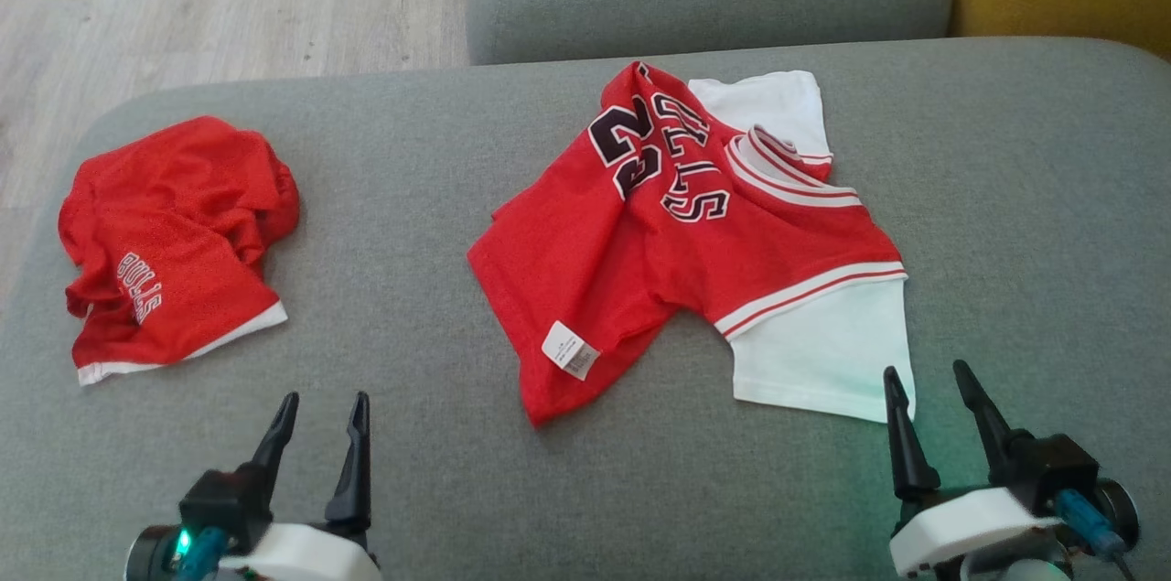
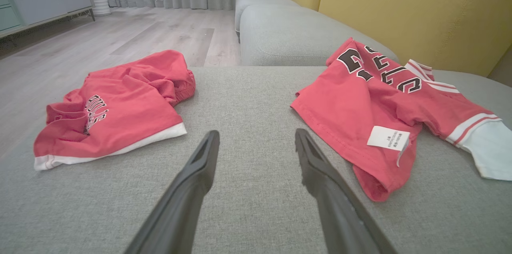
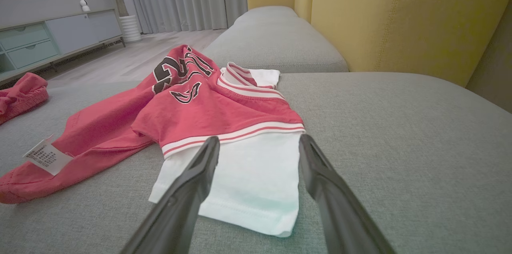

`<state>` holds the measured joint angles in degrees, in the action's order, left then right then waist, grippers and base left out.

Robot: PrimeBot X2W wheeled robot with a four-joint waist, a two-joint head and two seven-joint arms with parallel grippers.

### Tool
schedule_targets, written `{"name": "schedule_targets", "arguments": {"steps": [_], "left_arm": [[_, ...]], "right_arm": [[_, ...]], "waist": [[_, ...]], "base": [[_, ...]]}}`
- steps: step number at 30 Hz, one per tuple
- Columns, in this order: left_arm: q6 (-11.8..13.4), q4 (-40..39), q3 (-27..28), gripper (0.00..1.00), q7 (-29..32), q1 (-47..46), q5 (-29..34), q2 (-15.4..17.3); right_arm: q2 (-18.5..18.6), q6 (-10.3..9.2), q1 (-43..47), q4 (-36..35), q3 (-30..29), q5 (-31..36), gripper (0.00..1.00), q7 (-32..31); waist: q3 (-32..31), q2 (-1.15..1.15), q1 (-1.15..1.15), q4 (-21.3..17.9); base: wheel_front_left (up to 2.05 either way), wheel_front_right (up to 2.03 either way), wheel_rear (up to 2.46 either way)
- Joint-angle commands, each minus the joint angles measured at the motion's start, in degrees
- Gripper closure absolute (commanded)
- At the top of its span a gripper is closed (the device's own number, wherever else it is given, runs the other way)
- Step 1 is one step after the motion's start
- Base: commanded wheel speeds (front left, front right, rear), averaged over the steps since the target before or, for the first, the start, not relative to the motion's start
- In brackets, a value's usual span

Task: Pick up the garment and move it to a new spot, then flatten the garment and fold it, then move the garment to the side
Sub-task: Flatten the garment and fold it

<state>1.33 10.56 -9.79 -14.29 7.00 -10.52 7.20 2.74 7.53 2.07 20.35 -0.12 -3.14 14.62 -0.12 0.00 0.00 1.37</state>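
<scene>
The jersey (image 1: 695, 261) lies in the middle of the cushion (image 1: 439, 160), long axis slanted: hem near-left, collar far-right. Left gripper (image 1: 324, 400) and right gripper (image 1: 925, 371) stand wide open, empty, the right one at its near edge.

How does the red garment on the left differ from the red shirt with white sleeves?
The red mesh garment with a white hem is bunched into a compact heap; the red shirt with white sleeves lies spread wider, though crumpled. The mesh garment carries small white lettering; the shirt carries large dark letters and numbers. The shirt has a white label turned out. Both are red with white trim, on the grey cushion.
</scene>
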Motion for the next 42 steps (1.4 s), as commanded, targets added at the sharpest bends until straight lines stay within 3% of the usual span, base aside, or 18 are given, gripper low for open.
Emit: {"name": "schedule_targets", "arguments": {"steps": [1, 16, 42], "left_arm": [[-0.8, -1.7, 3.2, 0.0, -0.7, -1.8, 0.9, -0.3], [-5.0, -1.5, 7.1, 0.0, -0.7, -1.1, 4.4, -3.0], [-6.0, -2.3, 7.5, 0.0, -0.7, -0.4, 5.9, -4.3]], "right_arm": [[0.4, -0.04, -1.3, -1.4, 1.6, -0.5, 0.0, 0.4], [0.3, -0.04, -1.8, -1.6, 2.0, -0.9, 0.0, 0.4], [0.4, -0.04, -2.3, -2.8, 1.9, -0.9, 0.0, 0.4]], "waist": [[-0.1, 0.0, 0.0, 0.1], [-0.1, 0.0, 0.0, -0.2], [-0.1, 0.0, 0.0, -0.2]], "base": [[0.0, 0.0, 0.0], [0.0, 0.0, 0.0], [0.0, 0.0, 0.0]]}}
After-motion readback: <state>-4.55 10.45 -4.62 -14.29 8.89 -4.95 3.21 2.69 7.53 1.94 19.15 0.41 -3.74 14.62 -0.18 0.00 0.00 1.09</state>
